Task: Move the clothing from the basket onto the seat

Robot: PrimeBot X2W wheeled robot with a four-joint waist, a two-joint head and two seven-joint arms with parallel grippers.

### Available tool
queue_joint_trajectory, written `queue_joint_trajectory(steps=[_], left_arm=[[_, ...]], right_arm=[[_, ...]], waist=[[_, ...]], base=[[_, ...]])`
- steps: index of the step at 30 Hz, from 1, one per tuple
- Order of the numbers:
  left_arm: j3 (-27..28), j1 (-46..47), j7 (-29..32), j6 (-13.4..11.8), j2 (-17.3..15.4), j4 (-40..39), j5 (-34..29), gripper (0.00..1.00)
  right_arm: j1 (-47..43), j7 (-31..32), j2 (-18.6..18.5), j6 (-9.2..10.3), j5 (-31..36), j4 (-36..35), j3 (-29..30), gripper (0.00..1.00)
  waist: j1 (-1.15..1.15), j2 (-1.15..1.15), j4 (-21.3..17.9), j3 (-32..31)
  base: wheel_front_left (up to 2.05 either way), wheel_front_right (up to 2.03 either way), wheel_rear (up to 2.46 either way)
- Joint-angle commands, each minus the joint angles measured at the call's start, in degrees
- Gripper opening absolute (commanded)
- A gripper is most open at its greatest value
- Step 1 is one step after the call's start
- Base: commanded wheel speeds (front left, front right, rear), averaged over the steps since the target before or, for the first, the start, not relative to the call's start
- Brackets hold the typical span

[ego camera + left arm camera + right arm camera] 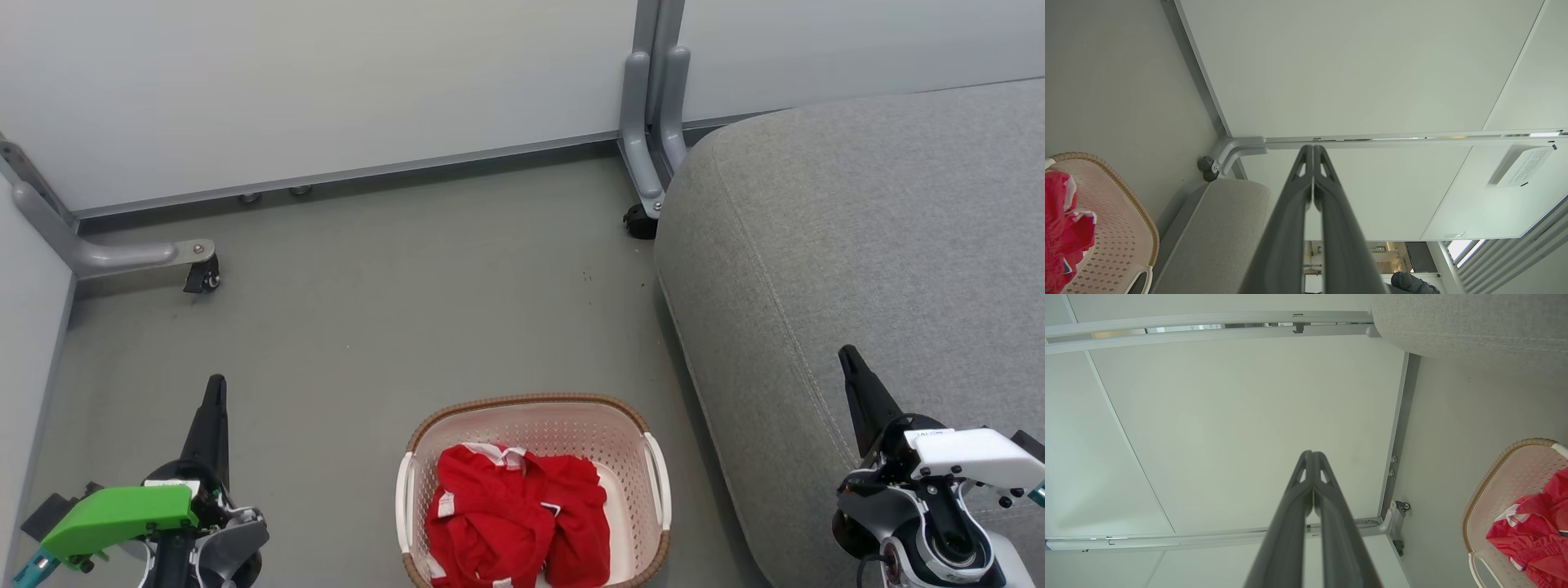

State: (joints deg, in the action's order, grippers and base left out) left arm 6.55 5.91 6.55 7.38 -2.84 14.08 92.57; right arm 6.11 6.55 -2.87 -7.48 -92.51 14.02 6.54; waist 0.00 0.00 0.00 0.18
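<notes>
clothing (514, 514): crumpled red heap inside basket (535, 404), on floor beside seat (857, 245) | handling: likely light, soft, floppy (slick sports fabric, probably) | grasp: pinch topmost fold | left gripper (215, 388), right gripper (849, 359): both closed, empty, well clear of heap

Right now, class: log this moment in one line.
clothing: in basket | seat: right of basket | left hand: shut | right hand: shut
</notes>
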Motion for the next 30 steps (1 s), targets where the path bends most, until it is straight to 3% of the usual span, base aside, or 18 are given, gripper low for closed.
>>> queue_joint_trajectory(steps=[1,30], left_arm=[[0.0,0.9,0.1,0.3,-0.1,0.0,-0.3,0.00],[0.0,0.9,0.1,0.3,-0.1,0.0,-0.3,0.00]], right_arm=[[0.4,0.1,-0.1,-0.02,0.2,0.1,0.0,0.00],[0.4,0.1,-0.1,-0.02,0.2,0.1,0.0,0.00]], waist=[[0.00,0.00,0.0,0.0],[0.00,0.00,0.0,0.0]], base=[[0.00,0.00,0.00],[0.00,0.00,0.00]])
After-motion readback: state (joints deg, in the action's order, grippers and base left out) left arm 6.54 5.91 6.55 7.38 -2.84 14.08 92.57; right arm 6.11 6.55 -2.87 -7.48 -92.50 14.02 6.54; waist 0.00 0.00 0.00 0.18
